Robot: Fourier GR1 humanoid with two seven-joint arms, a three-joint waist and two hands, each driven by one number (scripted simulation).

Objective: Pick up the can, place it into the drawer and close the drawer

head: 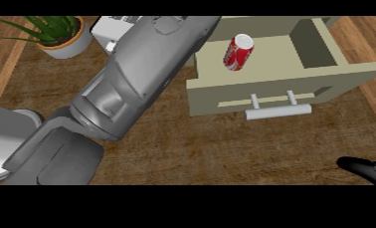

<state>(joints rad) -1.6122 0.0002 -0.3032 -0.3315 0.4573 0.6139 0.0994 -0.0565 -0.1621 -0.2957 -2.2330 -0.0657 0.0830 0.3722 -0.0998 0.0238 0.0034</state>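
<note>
Drawer first: the beige box-shaped drawer (308, 80) sits pulled open toward the far right of the wooden bench (206, 152), with a pale grey bar handle (277, 111) sticking out of its front panel. Inside it, near the left side of the compartment, stands the red cylindrical can with a white top (238, 52), upright with its top end facing up. Nothing is touching the can as far as I can see.

Big grey left forearm (140, 72) cuts diagonally across the left half of the view, coming up from the near left corner and running toward the far edge just beside the drawer's left wall. Its hand is hidden up past the top of the view, so I honestly can't tell what the fingers are doing.

Over at the near right corner of the bench, only a small black bit of the right hand (360, 166) pokes in from the right edge, well apart from the drawer. It's too little to tell whether it's spread or curled.

At the far left corner sits a green spiky plant in a white round pot (62, 40), and next to it a white boxy object (117, 28) mostly hidden behind the forearm.
</note>
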